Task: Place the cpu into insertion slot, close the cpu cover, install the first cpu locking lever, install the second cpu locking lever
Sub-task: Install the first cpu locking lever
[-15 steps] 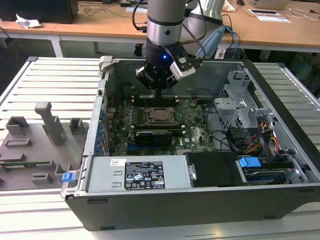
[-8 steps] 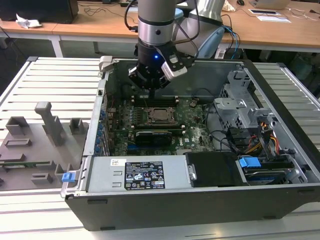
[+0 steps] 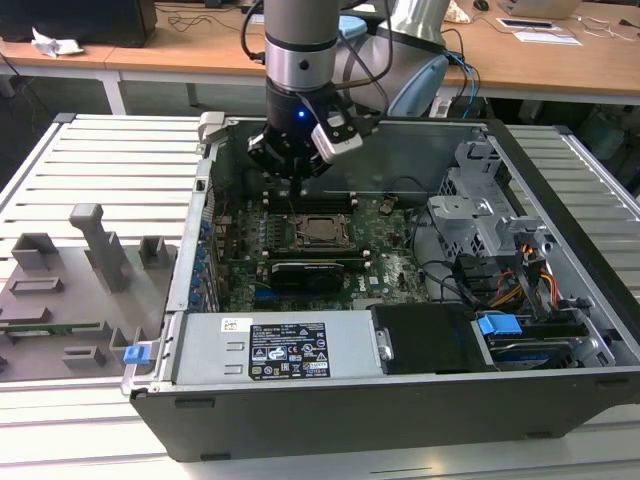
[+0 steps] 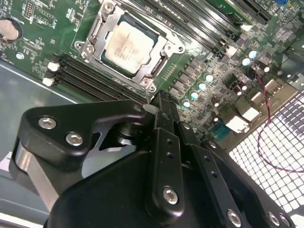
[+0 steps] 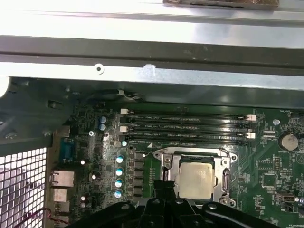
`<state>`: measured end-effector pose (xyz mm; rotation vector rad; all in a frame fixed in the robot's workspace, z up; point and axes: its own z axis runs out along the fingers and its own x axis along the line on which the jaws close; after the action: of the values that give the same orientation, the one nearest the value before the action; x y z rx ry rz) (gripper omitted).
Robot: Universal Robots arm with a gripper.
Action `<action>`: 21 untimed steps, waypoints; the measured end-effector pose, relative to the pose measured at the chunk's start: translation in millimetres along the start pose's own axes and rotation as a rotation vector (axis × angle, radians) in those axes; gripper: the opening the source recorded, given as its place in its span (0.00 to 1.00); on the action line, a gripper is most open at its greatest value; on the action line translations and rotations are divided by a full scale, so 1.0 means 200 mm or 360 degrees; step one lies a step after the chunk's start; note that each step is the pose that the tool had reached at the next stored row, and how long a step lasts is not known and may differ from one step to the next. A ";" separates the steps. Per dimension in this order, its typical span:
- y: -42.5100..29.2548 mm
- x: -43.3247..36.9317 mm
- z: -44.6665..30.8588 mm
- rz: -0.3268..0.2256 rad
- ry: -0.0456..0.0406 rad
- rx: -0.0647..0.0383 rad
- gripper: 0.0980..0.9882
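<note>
- Your pincer [image 3: 297,178] hangs inside the open computer case [image 3: 560,230]; its fingers [image 4: 164,111] look pressed together on nothing.
- Just below and ahead of its tips, the chip [image 4: 127,44] lies flat in the socket [image 5: 197,176].
- The metal cover frame [image 4: 95,45] lies down around the chip.
- The memory slots [image 5: 187,128] run just beyond the socket.
</note>
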<state>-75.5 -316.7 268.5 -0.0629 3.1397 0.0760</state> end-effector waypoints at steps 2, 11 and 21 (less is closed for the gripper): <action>0.000 0.010 0.000 0.0000 0.0000 0.0000 0.01; 0.005 0.114 0.012 0.0000 -0.0005 -0.0003 0.01; 0.128 0.130 0.047 -0.0001 -0.0005 -0.0003 0.01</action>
<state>-102.6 -291.7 260.3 -0.0633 3.1363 0.0788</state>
